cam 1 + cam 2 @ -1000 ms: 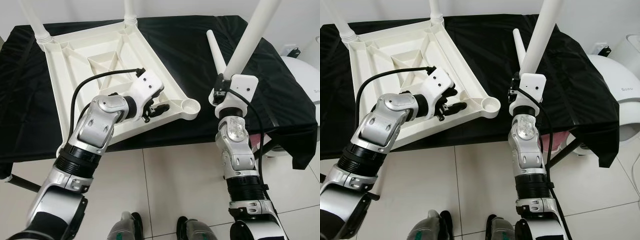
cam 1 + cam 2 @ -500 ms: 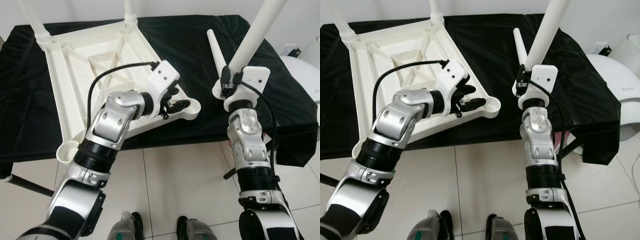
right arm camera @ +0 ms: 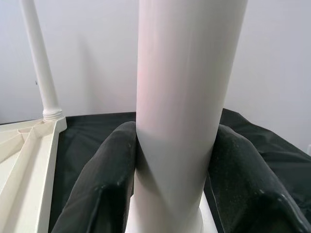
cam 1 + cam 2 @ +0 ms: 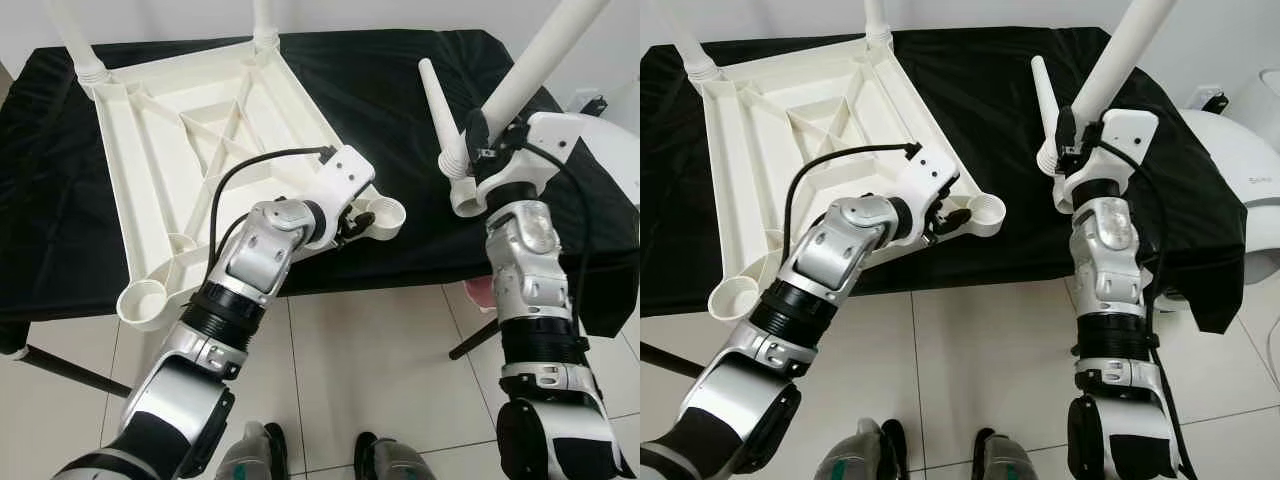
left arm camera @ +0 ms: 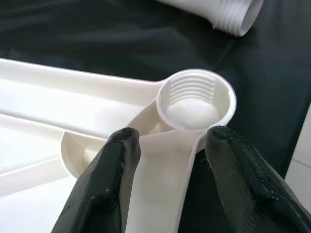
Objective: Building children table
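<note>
tabletop (image 4: 200, 150), white plastic and turned underside up, lies on the black-covered desk (image 4: 380, 90), ribs showing, its near corner socket (image 5: 197, 99) short of the desk's front edge. two legs already stand upright in the far corners (image 4: 75, 40), and another empty socket (image 4: 143, 300) hangs over the front edge on the robot's left. left gripper (image 5: 167, 145) sits at the near corner, its jaws open, one black finger (image 5: 109, 179) over the ribbed inside of the frame and the other outside the rim, just behind the threaded socket; whether they touch the plastic cannot be told. right gripper (image 3: 175, 160) is raised over the desk's right part, jaws closed around a white leg (image 4: 535, 60) that tilts up and away, threaded end (image 4: 465, 195) low, well apart from the socket. spare leg (image 4: 440, 115) lies on the cloth just beside it
</note>
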Robot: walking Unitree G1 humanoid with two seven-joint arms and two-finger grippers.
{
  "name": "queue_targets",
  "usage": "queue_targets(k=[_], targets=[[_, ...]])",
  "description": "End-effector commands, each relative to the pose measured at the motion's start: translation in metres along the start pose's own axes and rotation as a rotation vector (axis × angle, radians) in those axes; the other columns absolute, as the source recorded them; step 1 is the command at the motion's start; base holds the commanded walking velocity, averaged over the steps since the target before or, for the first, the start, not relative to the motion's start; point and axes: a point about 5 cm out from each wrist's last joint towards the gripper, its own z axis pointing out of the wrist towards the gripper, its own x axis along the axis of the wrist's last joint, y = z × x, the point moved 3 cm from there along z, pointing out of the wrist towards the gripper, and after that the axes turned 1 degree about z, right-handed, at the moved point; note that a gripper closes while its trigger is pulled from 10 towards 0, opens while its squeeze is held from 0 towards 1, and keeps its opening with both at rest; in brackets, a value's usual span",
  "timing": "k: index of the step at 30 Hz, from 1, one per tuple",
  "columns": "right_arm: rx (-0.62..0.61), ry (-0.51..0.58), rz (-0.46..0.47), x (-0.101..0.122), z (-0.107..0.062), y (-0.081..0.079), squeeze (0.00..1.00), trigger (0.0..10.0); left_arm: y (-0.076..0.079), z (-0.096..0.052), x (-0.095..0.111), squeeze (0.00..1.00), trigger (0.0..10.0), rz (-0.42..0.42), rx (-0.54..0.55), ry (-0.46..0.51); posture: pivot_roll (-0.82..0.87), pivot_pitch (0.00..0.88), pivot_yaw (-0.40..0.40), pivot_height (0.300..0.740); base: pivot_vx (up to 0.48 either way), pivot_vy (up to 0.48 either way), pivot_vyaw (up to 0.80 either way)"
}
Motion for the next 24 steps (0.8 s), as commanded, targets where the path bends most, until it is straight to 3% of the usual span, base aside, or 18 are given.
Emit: queue_targets(k=[1,6,9,24], targets=[[0.011,0.028,0.020,0.009,0.003,0.004,0.00,10.0,-0.003,0.001,-0.008,0.00,10.0,0.004,0.069,-0.020,-0.09,0.178,0.010,0.740,0.000,0.000,0.00],[0.008,0.024,0.030,0.011,0.005,0.011,0.00,10.0,0.000,0.000,-0.009,0.00,10.0,0.012,0.061,-0.016,-0.08,0.177,0.010,0.740,0.000,0.000,0.00],[-0.002,0.025,0.015,0.015,0.008,0.026,0.00,10.0,0.006,0.000,-0.017,0.00,10.0,0.029,0.040,-0.030,-0.09,0.175,0.008,0.740,0.000,0.000,0.00],[0.010,0.035,0.016,0.019,0.007,0.031,0.00,10.0,0.013,0.005,-0.021,0.00,10.0,0.068,0.024,-0.050,-0.10,0.165,0.016,0.740,0.000,0.000,0.00]])
